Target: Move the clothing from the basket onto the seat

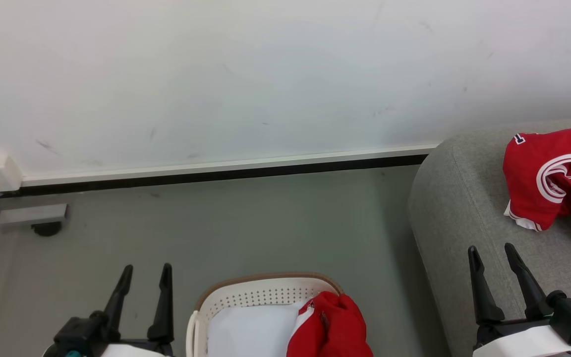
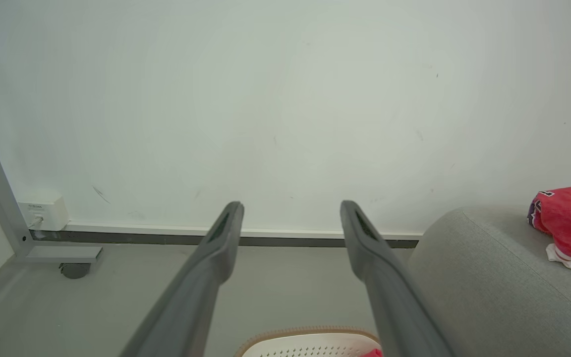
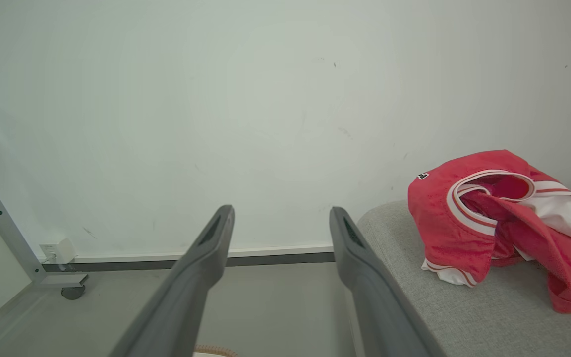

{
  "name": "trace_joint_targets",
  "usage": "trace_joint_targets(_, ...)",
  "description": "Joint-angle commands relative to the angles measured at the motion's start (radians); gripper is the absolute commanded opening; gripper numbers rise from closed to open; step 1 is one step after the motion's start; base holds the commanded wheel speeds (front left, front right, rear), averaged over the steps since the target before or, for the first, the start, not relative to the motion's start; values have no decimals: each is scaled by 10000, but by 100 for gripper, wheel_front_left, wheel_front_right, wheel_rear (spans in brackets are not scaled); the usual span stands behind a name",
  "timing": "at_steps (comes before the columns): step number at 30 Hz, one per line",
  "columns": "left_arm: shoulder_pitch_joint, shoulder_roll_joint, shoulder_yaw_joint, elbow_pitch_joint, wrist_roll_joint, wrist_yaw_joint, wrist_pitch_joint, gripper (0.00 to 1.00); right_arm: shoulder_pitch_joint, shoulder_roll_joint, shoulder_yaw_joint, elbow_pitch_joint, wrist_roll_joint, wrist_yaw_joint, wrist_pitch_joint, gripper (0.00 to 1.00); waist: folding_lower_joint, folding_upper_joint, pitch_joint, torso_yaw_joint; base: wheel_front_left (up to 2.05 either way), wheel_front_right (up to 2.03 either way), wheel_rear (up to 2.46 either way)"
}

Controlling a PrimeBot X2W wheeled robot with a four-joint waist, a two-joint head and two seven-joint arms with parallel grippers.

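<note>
On grey floor (image 1: 265, 223), the crumpled red fabric garment (image 1: 332, 325) in the cream perforated plastic basket (image 1: 260, 296) wants a deep pinch from the left gripper (image 1: 147, 267) or right gripper (image 1: 491, 247), both spread and empty.

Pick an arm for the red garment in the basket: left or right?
Left, probably. The red garment lies against the basket's right side, toward the seat, but the open right tool hangs by the seat's edge. The left tool, also open, sits closer, just left of the basket.
</note>
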Motion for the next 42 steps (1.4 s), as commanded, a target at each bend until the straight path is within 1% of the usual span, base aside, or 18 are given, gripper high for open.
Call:
trace_joint_targets(1, -88, -1, 55, 45, 126, -60, -4, 100, -148, -8, -1, 34, 22, -22, -31, 100, 0, 0, 13, -12, 0, 0, 0)
trace_joint_targets(8, -160, -21, 24, 103, 169, -137, -4, 100, -193, 4, -21, 86, 48, -22, -31, 100, 0, 0, 50, -56, 0, 0, 0)
trace_joint_targets(14, -309, -28, -117, 177, 162, -156, -4, 100, -327, -74, 59, 22, 56, -22, -31, 100, 0, 0, 287, -209, 0, 0, 0)
trace_joint_targets(22, -879, -4, -398, 572, 210, -224, -3, 100, -770, -110, -117, -71, 63, -22, -30, 100, 0, 0, 1136, -779, 0, 0, 0)
trace_joint_targets(26, -1309, 191, -701, 958, 309, -237, -4, 100, -1028, -24, -172, -116, 71, -22, -17, 100, 0, 0, 1692, -1128, 0, 0, 0)
trace_joint_targets(29, -1687, 378, -1026, 1479, 372, -241, -3, 100, -1196, 4, -200, -131, 0, -22, -17, 100, 0, 0, 2077, -1322, 0, 0, 0)
trace_joint_targets(33, -2378, 642, -1604, 2506, 119, -245, -4, 100, -1428, 122, -233, -253, -25, -22, -17, 100, 0, 0, 2615, -1560, 0, 0, 0)
trace_joint_targets(37, -3218, 931, -2505, 3632, -295, -247, 154, 100, -1676, 266, -314, -397, 41, -22, -17, 100, 0, 0, 3241, -1784, 0, 0, 0)
trace_joint_targets(42, -4301, 1328, -3696, 4908, -958, -229, 603, 100, -2027, 399, -457, -591, 108, -22, -17, 100, 0, 0, 4029, -2039, 0, 0, 0)
